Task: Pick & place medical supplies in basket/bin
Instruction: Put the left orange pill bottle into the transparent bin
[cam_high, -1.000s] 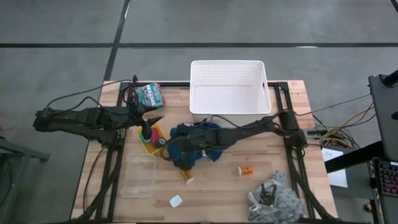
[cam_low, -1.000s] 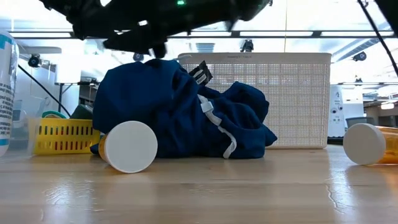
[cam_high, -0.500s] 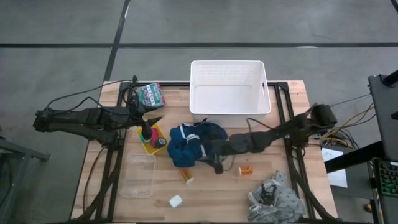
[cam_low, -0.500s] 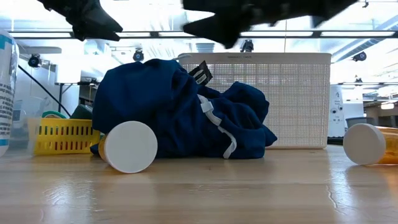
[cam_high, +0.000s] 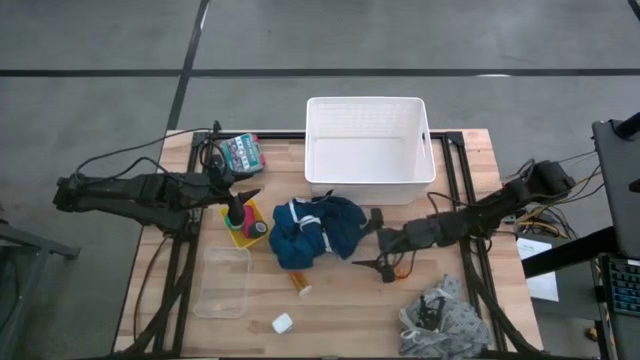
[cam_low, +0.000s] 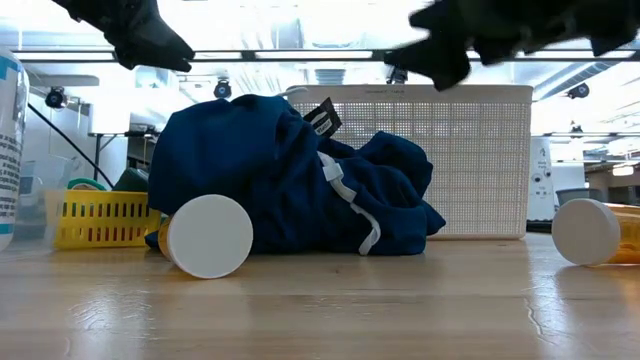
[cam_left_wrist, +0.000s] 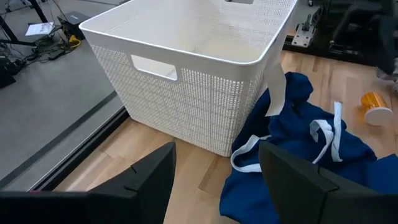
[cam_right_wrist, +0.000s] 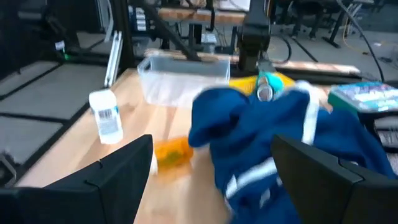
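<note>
The right claw hangs spread and empty beside the blue garment, having drawn back off it. The garment lies heaped on the table before the white tub. The left claw, spread, waits unmoved over the yellow tray.

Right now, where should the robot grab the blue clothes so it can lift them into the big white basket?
Probably the top of the dark blue garment, coming straight down from above. It lies bunched in a tall heap, so its highest folds give open fingers something to pinch. The open right gripper hangs beside it, nearest.
</note>
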